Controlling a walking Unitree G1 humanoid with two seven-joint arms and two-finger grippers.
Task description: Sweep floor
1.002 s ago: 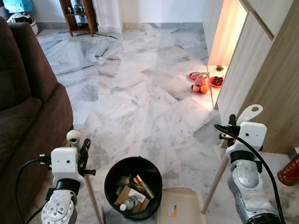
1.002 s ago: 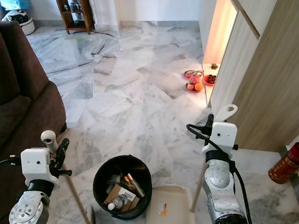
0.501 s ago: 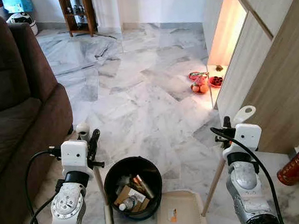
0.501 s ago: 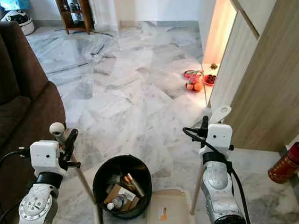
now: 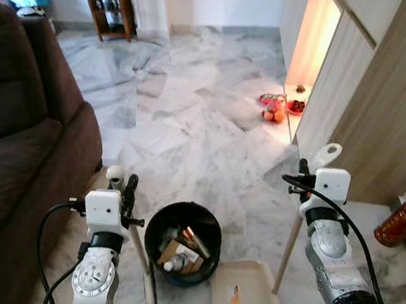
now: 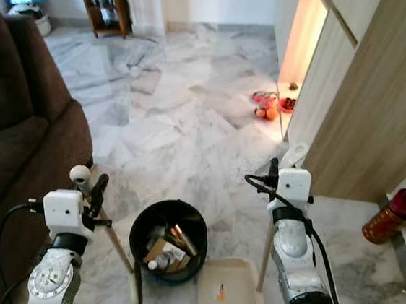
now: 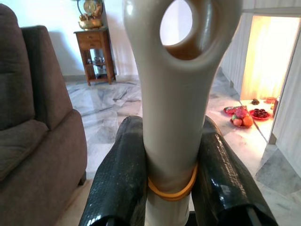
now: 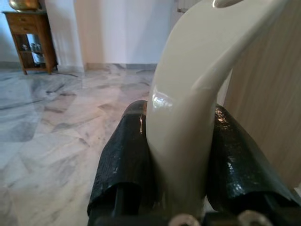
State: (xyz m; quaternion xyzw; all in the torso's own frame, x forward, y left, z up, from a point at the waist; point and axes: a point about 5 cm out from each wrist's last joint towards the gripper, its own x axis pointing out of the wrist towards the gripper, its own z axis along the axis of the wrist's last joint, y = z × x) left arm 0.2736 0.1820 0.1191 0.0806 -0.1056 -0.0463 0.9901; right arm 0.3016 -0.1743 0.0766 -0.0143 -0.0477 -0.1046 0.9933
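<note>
While left end effector (image 5: 124, 196) clamps broom (image 5: 145, 274), right end effector (image 5: 313, 177) clamps dustpan (image 5: 244, 299) handle; bristles below-right of left, pan beside bin (image 5: 183, 242).

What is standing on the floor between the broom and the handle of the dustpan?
In the left eye view, a black bin holding rubbish stands between the broom and the dustpan handle.

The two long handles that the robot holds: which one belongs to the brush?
The one in the left gripper: its handle runs down to dark bristles by the black bin. The right gripper holds the handle of the cream dustpan.
</note>
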